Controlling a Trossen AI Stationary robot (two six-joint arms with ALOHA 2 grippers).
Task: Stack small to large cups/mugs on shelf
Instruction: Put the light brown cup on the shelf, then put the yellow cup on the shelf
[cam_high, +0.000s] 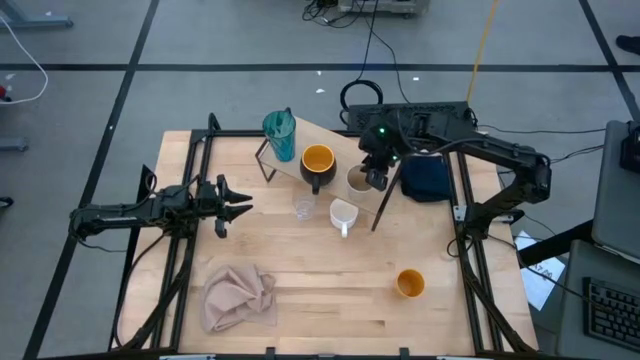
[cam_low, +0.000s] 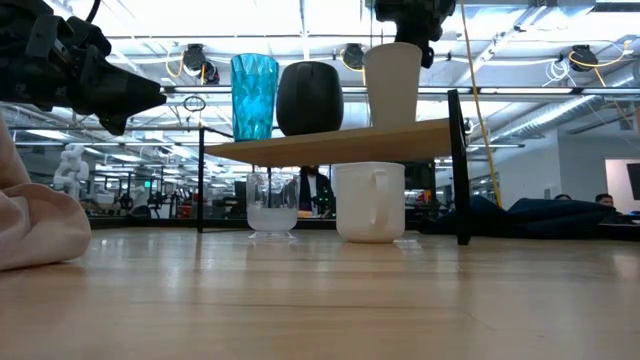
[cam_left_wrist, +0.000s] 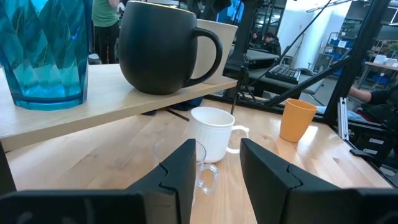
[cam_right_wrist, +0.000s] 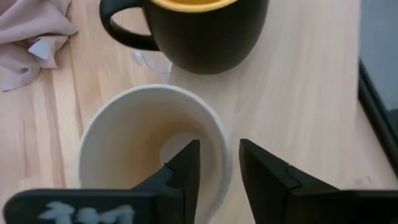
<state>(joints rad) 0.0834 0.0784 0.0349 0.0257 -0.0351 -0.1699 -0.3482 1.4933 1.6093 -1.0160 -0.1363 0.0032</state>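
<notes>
The right arm reaches in from the table's far right corner, elbow bent, its wrist turned down so the right gripper (cam_high: 375, 178) points down at a slant; its two dark fingers (cam_right_wrist: 185, 167) stand a little apart. The left arm is held high and folded back at the table's left side, wrist level, with the left gripper (cam_high: 237, 206) pointing toward the middle, its fingers (cam_left_wrist: 180, 171) spread and holding nothing.
</notes>
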